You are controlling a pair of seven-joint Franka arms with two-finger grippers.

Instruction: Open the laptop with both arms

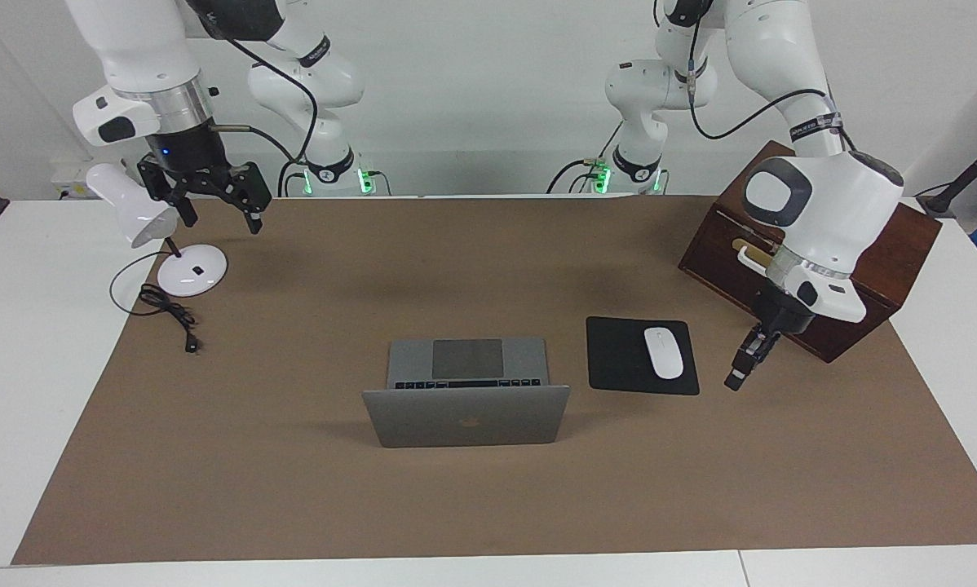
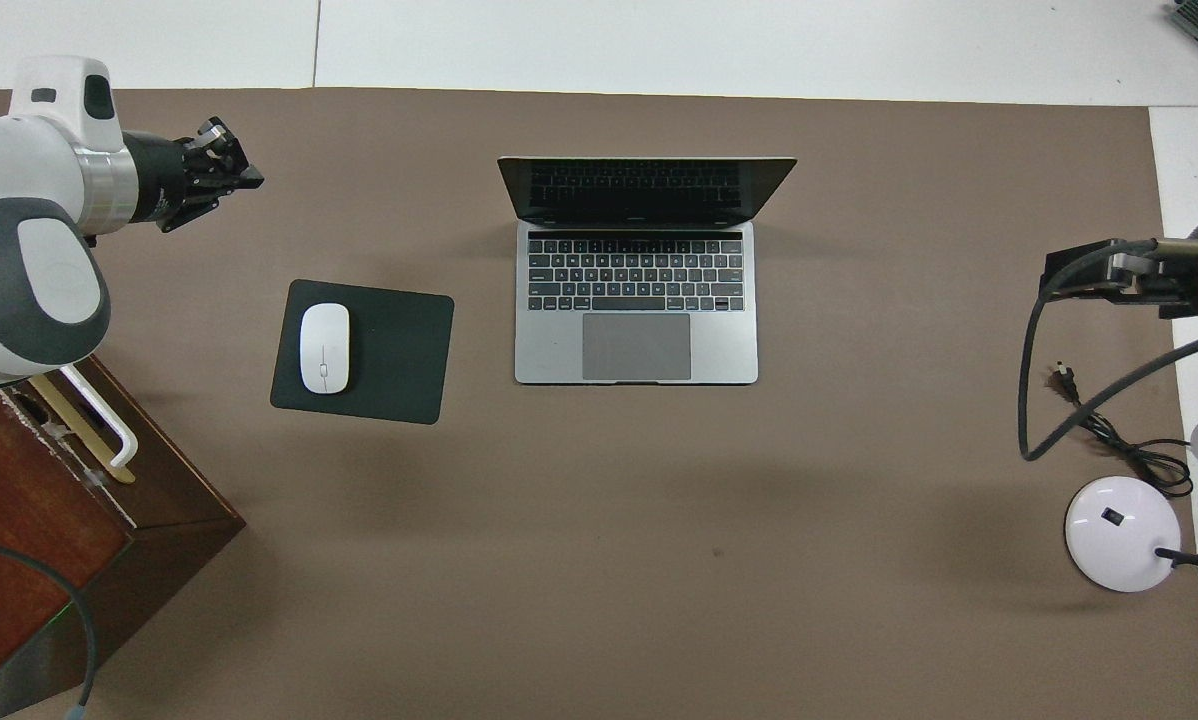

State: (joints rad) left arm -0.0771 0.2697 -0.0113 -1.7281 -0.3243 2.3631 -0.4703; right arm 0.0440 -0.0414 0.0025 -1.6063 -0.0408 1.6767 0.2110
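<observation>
two grippers, both clear of the open laptop

left gripper [image 1: 740, 377], fingertips together and holding nothing, hangs just beside the mouse pad [image 1: 619, 355]; in the facing view the laptop [image 1: 467, 393] lies at its nine o'clock, long axis running between the arms' ends. right gripper [image 1: 215, 201], fingers spread, hovers by the lamp [image 1: 188, 271]. the left looks nearer. the lid stands upright, the keys exposed, mid-mat.

Silver-grey laptop [image 1: 466, 391] with black keys; white mouse [image 1: 663, 352] on a black pad [image 1: 619, 355]; brown mat [image 1: 488, 489]; dark wooden box [image 1: 880, 244].
</observation>
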